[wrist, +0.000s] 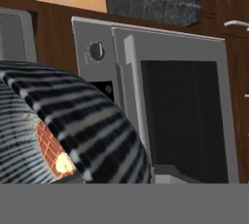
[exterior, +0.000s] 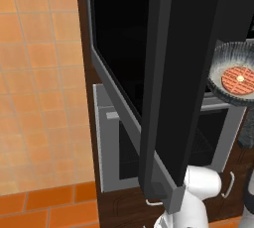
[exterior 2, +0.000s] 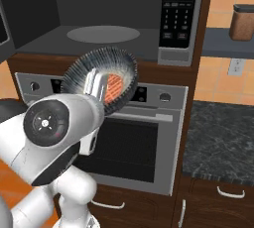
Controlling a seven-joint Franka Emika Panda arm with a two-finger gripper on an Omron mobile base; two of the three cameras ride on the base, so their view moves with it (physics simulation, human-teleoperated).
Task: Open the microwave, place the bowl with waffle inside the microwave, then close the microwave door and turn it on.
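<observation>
Bowl [exterior 2: 104,81] with the waffle [exterior 2: 115,87] was held up in the air by the claw [exterior 2: 97,89], in front of the open microwave [exterior 2: 109,14] and above the silver oven [exterior 2: 134,142]. In the left base view, the microwave door [exterior: 163,88] stood swung wide open, its thick dark edge crossing the middle of the picture, with the orange tiled wall [exterior: 34,98] to its left and the bowl [exterior: 233,73] at the right edge, tilted, the round waffle [exterior: 238,79] lying flat inside with a pale dab at its centre. In the right base view, the microwave cavity showed its grey turntable disc [exterior 2: 103,34], and to the right sat the black keypad panel [exterior 2: 179,9]. The bowl there was tilted toward the camera, ribbed on the outside, and the claw was clenched on its near rim, one silver finger [exterior 2: 94,85] lying against the wall. Farther right lay a dark marble countertop [exterior 2: 218,138], with a brown canister [exterior 2: 243,22] on a shelf above it. In the hand view, the striped outside of the bowl [wrist: 73,121] curved across the lower left, the waffle [wrist: 51,150] glimpsed within, and the oven [wrist: 160,96] with its knob [wrist: 96,51] stood behind.
</observation>
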